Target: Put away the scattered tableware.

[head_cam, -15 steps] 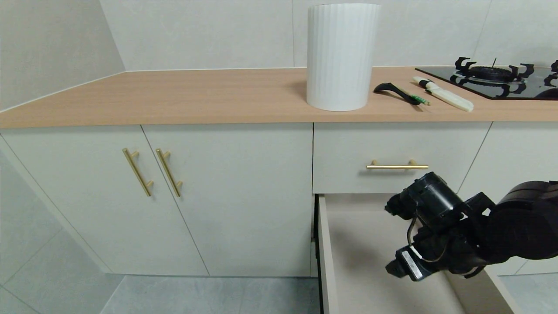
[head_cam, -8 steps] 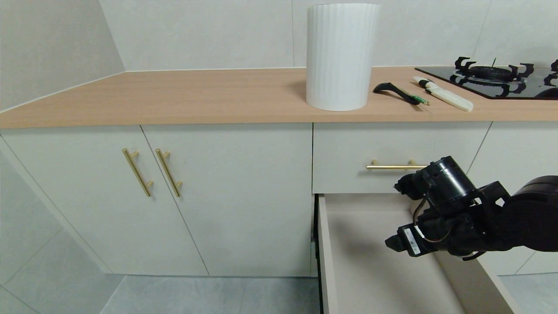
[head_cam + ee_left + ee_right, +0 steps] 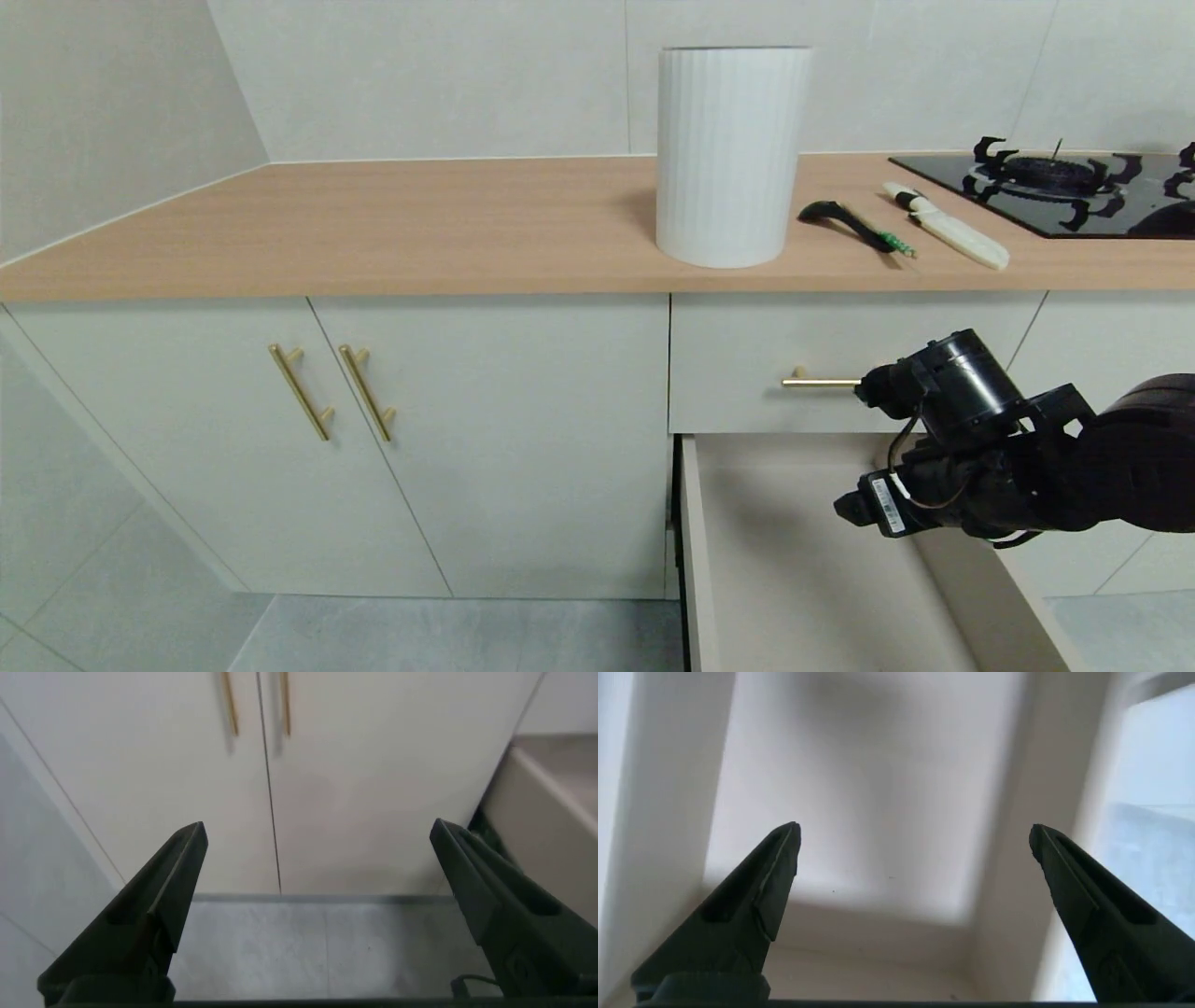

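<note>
**Head view: drawer (image 3: 794, 560) open, tableware not yet lifted off the bench (image 3: 373, 219)**

Starting on the left, the left end effector (image 3: 316, 831) hangs low. Its jaws are spread wide with nothing between them, and they face the cabinet doors (image 3: 374, 765) and the floor. It's well apart from the action.

Across we go. Up on the bench, above and a little left of the right end effector (image 3: 913, 835), stands a tall white ribbed canister (image 3: 728, 154). Just past it lies the black spoon (image 3: 845, 222), almost straight above that end effector. The cream knife (image 3: 948, 224) is beside the spoon, a touch further right, with the hob (image 3: 1055, 182) beyond.

The right end effector sits over the pulled-out lower drawer. Its jaws are wide apart and it's carrying nothing. The right wrist view looks straight down onto the bare drawer floor.

My read is that the drawer-opening step is done and the first pick is still to come. Next, that right arm needs to rise clear of the closed upper drawer's handle (image 3: 820, 382), come up over the bench edge and line up across the spoon's thin handle. The spoon lies flat, so it's a low pinch close to the surface, then a carry back down into the drawer.
</note>
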Controlling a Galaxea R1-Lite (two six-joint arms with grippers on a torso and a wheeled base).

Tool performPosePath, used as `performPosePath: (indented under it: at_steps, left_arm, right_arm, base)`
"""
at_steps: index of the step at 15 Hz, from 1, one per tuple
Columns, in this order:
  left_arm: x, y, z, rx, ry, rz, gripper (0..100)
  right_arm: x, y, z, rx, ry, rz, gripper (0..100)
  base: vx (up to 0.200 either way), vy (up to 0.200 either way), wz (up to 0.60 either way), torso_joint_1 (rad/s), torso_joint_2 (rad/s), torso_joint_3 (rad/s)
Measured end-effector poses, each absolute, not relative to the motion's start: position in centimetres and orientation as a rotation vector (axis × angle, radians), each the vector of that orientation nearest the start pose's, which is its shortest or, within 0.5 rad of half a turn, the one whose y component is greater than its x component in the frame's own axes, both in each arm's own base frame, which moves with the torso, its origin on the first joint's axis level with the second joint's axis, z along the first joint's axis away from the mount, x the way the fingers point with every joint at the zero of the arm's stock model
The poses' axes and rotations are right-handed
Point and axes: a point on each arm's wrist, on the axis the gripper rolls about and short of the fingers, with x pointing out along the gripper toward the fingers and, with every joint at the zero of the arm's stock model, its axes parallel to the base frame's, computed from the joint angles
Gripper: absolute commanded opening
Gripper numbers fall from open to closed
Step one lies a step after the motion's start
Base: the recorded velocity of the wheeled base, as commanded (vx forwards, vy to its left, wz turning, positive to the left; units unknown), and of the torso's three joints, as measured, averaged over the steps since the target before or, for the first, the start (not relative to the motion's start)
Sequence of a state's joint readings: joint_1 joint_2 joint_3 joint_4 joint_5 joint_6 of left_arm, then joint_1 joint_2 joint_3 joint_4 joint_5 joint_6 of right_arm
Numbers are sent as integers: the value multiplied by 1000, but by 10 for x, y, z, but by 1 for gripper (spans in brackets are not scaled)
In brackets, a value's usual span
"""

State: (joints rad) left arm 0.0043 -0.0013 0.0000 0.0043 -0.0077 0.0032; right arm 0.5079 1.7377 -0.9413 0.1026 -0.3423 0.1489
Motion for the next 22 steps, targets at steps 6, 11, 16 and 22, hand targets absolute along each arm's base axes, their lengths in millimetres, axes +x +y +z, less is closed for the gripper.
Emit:
performPosePath:
  at_steps: [6,11,16,22]
  left_arm:
    - [-23,0,75,3,3,-4,100]
    - [-23,0,75,3,4,-3,100]
    - [-23,0,75,3,4,-3,100]
    - [-23,0,75,3,4,-3,100]
  right_arm:
    - [256,133,144,-231,827,91,100]
    - [259,134,147,-224,784,72,100]
    - [277,141,193,-168,531,23,100]
    - [306,117,237,-28,335,-38,100]
  base:
    - [0,0,0,164,-480,-291]
    - [0,0,0,170,-423,-253]
    - [0,0,0,22,-51,-31]
    - [0,0,0,0,0,0]
